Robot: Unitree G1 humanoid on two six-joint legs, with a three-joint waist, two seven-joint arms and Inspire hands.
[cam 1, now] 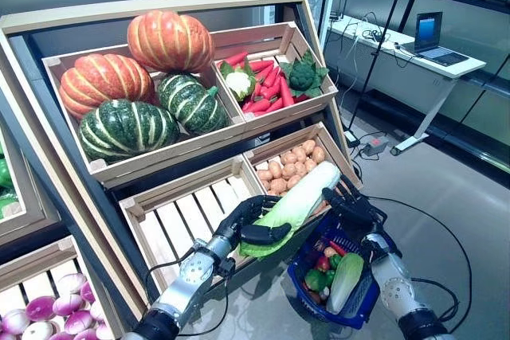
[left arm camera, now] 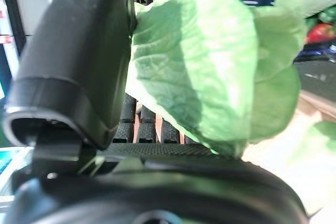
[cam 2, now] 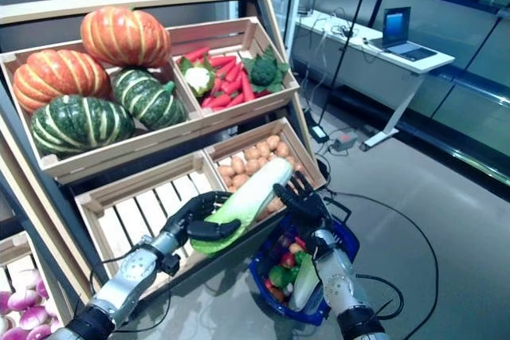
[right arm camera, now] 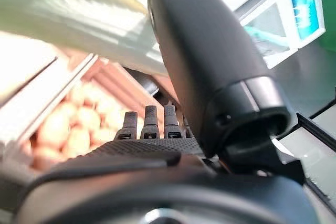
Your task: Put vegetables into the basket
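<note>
Both hands meet at one long cabbage above the blue basket. The left hand curls round its leafy end. The right hand, fingers straight, props the pale end.

We see pale green-white napa cabbage, blue basket, orange ribbed pumpkins, dark green white-striped squashes, red carrots, tan potatoes, purple-white onions.

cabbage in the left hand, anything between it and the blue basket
Nothing solid that I can see. The left hand holds the long cabbage by its leafy end, just above and beside the blue basket. The right hand is at the cabbage's upper side above the basket, which already holds vegetables, including another cabbage.
</note>
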